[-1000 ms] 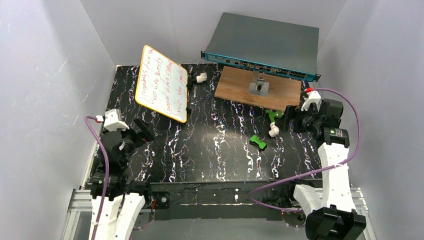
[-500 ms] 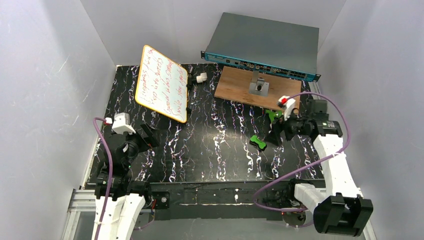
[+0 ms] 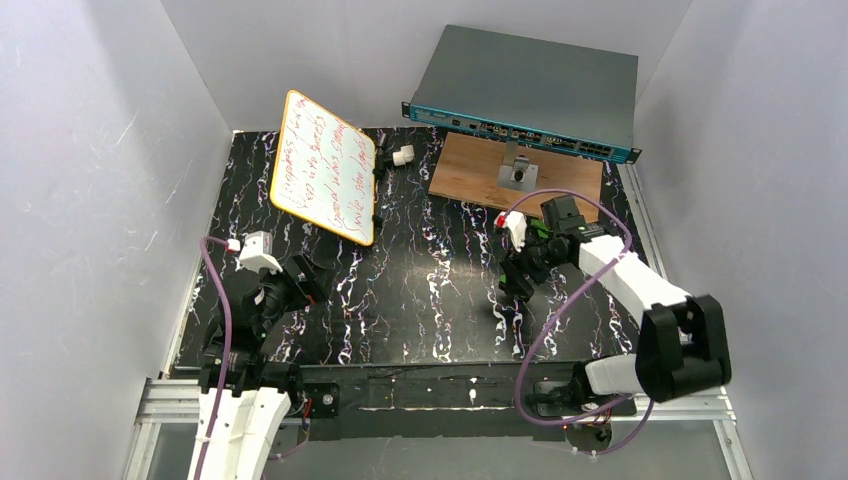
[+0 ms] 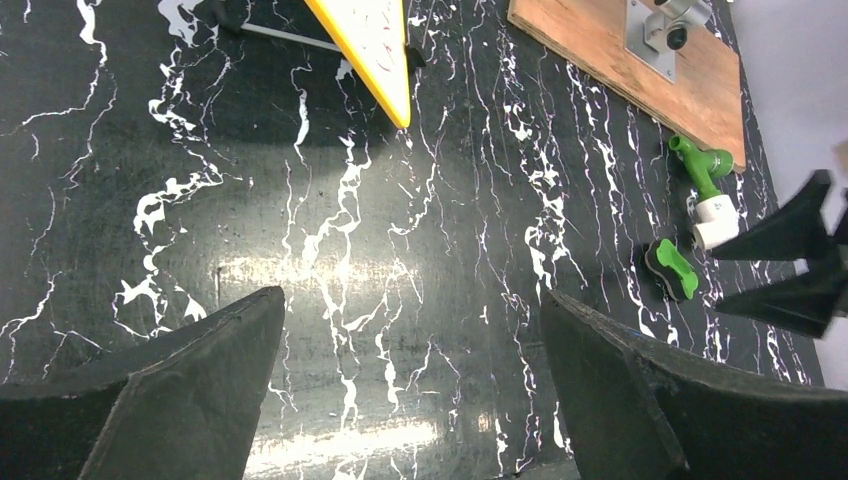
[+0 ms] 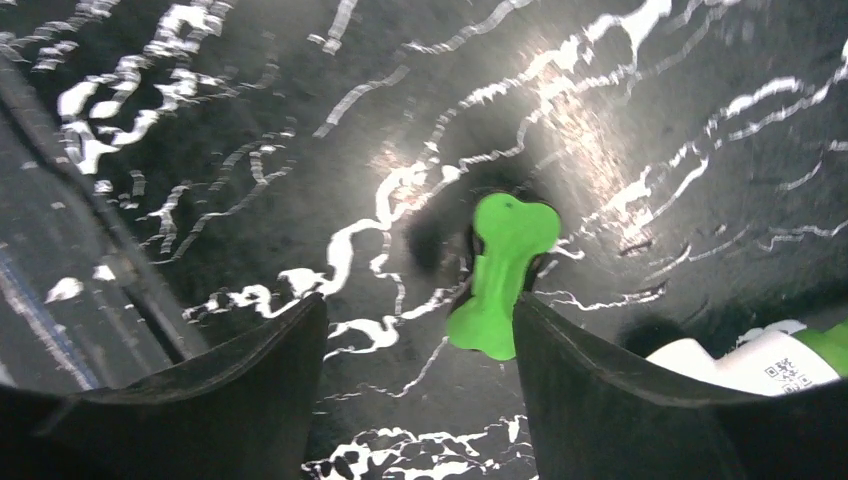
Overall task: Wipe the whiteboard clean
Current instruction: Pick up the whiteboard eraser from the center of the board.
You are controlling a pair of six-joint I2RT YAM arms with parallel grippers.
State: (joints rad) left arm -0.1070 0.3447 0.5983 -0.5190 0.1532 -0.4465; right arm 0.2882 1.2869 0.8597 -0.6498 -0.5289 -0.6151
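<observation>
though far from right gripper (image 3: 516, 285), whiteboard (image 3: 325, 180) at rear left

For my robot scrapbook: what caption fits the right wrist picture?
Right claw open over a green bone-shaped eraser on the black marbled table.

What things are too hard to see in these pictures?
- Top view: red writing on the orange-framed whiteboard is too small to read.
- Left wrist view: the top edge cuts it off.
- Top view: the right pincer mostly covers the green bone-shaped piece.
- Right wrist view: the white-and-green tube runs off the right edge.
</observation>
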